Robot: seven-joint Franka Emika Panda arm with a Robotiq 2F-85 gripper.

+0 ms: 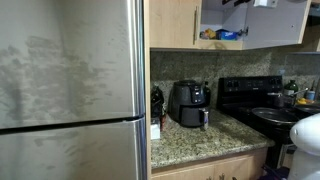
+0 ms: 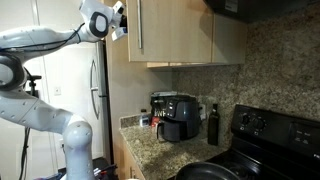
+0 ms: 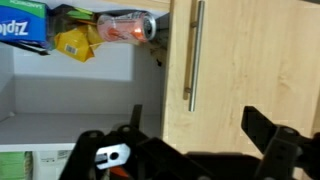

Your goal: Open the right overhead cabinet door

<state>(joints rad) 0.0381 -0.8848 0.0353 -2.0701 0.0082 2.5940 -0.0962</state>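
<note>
The right overhead cabinet door [image 3: 250,60] is light tan, with a slim vertical silver bar handle [image 3: 191,55] along its left edge. It fills the right of the wrist view. The cabinet interior [image 3: 80,90] stands open to its left. I cannot tell whether this door is fully closed or ajar. My gripper [image 3: 195,115] is open and empty, with its dark fingers just below the handle's lower end and not touching it. In both exterior views the gripper [image 1: 265,3] [image 2: 118,22] is high up by the door [image 1: 275,25] [image 2: 175,30].
The open shelf holds a blue Ziploc box [image 3: 22,22], a yellow bag [image 3: 72,42] and a red-and-silver soda can [image 3: 128,27]. Below are a granite counter [image 1: 200,140], a black air fryer [image 1: 190,103], a black stove [image 1: 265,100] and a dark bottle [image 2: 212,125]. A steel fridge [image 1: 70,80] stands beside them.
</note>
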